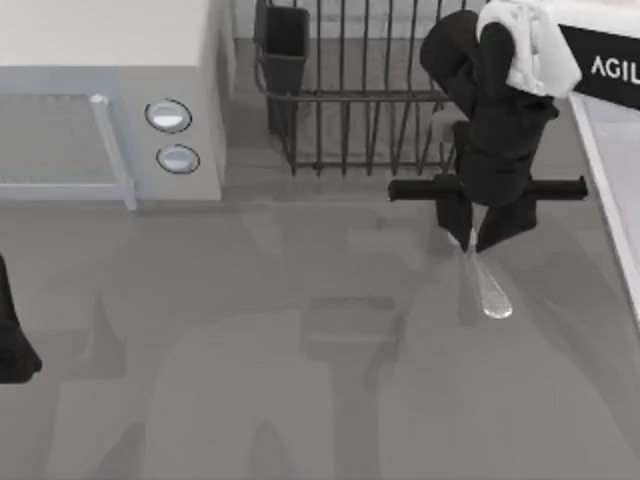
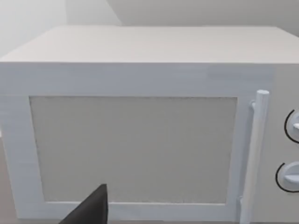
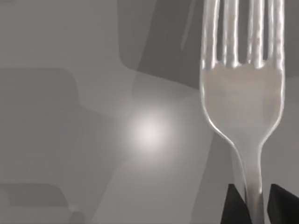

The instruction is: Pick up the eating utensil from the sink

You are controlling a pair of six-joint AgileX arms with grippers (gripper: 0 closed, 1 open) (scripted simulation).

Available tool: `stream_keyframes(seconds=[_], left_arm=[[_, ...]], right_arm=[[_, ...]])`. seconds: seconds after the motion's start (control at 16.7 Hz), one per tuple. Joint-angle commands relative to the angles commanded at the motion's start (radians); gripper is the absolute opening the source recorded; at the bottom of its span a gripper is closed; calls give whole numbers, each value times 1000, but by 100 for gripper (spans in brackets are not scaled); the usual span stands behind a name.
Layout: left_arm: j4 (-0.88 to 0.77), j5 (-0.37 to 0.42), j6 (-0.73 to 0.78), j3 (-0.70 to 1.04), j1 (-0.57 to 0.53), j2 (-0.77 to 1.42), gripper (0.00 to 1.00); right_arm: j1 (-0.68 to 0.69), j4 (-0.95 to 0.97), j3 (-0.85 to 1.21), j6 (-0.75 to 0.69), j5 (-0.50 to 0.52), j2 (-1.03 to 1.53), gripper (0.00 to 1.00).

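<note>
From above, the right tool (image 1: 470, 235) hangs over the grey desk (image 1: 250, 380) in front of the dish rack (image 1: 350, 90), clamped on the fork (image 1: 488, 290), near the sink (image 1: 610, 190) at the right edge. The left wrist view faces the microwave (image 2: 140, 140), the left arm parked at the desk's left edge, whether its tool is apart or together I cannot tell. In the right wrist view the fork (image 3: 243, 93) sits pinched at its neck between the dark fingers (image 3: 236, 207), its tines pointing away.

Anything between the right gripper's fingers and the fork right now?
Nothing: in the right wrist view the right gripper pinches the fork handle directly between its fingers.
</note>
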Motion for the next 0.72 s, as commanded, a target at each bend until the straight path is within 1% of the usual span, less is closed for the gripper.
stream_keyframes(seconds=[0.6,0.66,0.72], left_arm=[[0,0,0,0,0,0,100],[0,0,0,0,0,0,100],[0,0,0,0,0,0,100]], right_arm=[[0,0,0,0,0,0,98],[0,0,0,0,0,0,100],[0,0,0,0,0,0,100]])
